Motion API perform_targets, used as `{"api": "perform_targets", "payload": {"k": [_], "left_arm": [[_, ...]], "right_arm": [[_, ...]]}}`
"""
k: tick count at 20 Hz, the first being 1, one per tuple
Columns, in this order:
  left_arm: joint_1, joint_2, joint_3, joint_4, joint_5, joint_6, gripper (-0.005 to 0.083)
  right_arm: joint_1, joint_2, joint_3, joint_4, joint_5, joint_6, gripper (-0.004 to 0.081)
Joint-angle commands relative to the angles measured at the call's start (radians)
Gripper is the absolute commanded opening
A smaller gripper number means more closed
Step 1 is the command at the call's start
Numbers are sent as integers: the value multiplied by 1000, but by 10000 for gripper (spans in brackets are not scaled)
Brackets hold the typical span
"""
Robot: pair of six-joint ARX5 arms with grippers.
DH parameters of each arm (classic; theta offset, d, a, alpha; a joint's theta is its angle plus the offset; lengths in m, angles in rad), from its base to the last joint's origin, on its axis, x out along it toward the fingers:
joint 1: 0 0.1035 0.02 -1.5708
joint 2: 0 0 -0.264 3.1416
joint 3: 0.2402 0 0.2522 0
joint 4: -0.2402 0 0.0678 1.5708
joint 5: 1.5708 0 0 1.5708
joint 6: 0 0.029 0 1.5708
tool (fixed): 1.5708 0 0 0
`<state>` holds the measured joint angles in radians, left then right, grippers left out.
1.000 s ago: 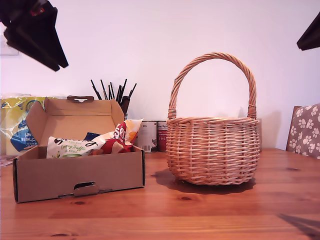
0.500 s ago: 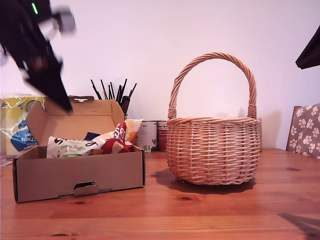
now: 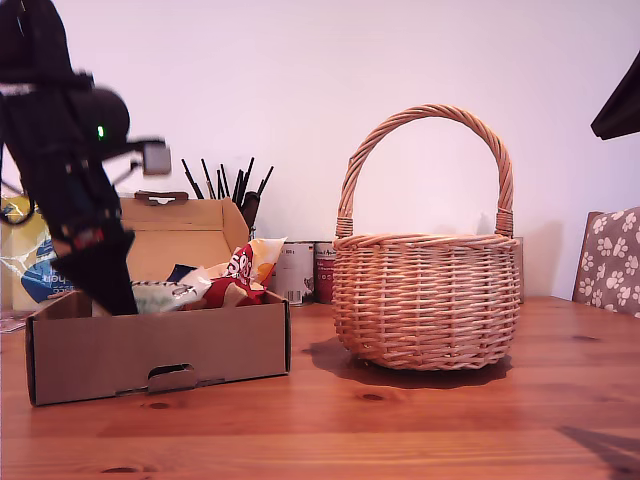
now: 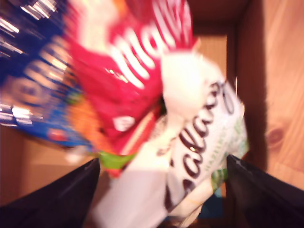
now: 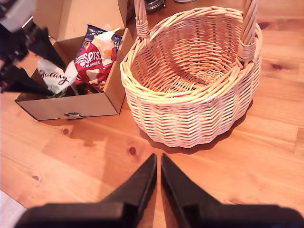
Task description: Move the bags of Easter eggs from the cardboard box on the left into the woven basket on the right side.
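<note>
Cardboard box (image 3: 160,350) at the exterior view's left holds the bags of Easter eggs (image 4: 142,95); my first gripper (image 4: 161,190) hangs spread-jawed over them. My second gripper (image 5: 158,164), jaws pressed together, hovers near the woven basket (image 5: 190,109).

The exterior view looks level across the table (image 3: 420,420), box (image 3: 160,350) and basket (image 3: 425,300) side by side. The first wrist view peers closely into the box. The second wrist view looks down from above; it shares both with the exterior view.
</note>
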<state>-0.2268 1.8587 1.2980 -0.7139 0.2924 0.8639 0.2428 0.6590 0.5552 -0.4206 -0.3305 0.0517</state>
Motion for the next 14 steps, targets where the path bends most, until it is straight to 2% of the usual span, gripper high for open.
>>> {"api": "perform_targets", "payload": {"k": [1, 4, 5, 7, 9, 10, 11, 14], "left_arm": [[0, 38, -12, 9, -2, -4, 780], [0, 46, -11, 46, -20, -47, 769], [0, 45, -11, 58, -38, -59, 725], [-1, 45, -11, 60, -85, -88, 542], [-3, 45, -11, 40, -84, -107, 320], [-3, 45, -11, 25, -83, -107, 248], [-3, 45, -11, 15, -84, -109, 205], [-2, 44, -7, 11, -84, -145, 194]], "right_arm": [[-1, -1, -18, 3, 0, 0, -11], [-1, -1, -18, 4, 1, 0, -11], [-1, -1, -18, 4, 1, 0, -11], [-1, -1, -18, 4, 1, 0, -11], [-1, -1, -18, 4, 1, 0, -11], [-1, -1, -18, 4, 1, 0, -11], [-1, -1, -18, 4, 1, 0, -11], [-1, -1, -18, 4, 0, 0, -11]]}}
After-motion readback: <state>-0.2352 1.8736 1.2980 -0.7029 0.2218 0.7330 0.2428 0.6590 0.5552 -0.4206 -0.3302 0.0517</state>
